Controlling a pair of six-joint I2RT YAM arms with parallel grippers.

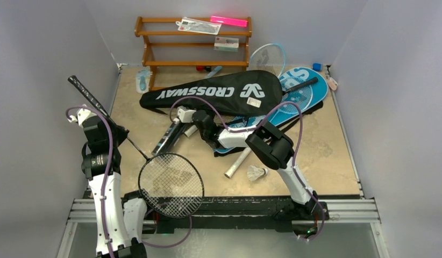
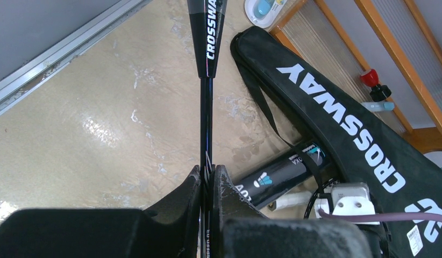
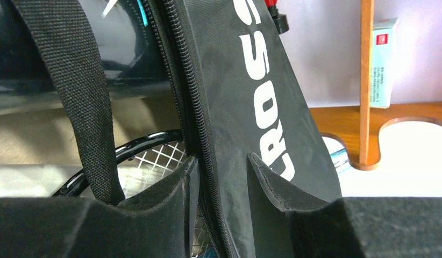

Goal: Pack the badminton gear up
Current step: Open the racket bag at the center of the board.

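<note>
Right wrist: right gripper (image 3: 221, 158) straddles black cover (image 3: 262, 107) zipper edge

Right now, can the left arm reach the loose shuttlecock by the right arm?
Probably not: the left hand is shut on the black racket, and the shuttlecock lies far over, beside the right arm.

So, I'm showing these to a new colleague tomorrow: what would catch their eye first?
The left gripper is clamped on the black racket by its shaft, with the strung head near the front edge of the table. The big black CROSSWAY cover lies across the middle, and the right gripper has its jaws straddling the cover's zipper edge. A lone white shuttlecock sits front right.
</note>
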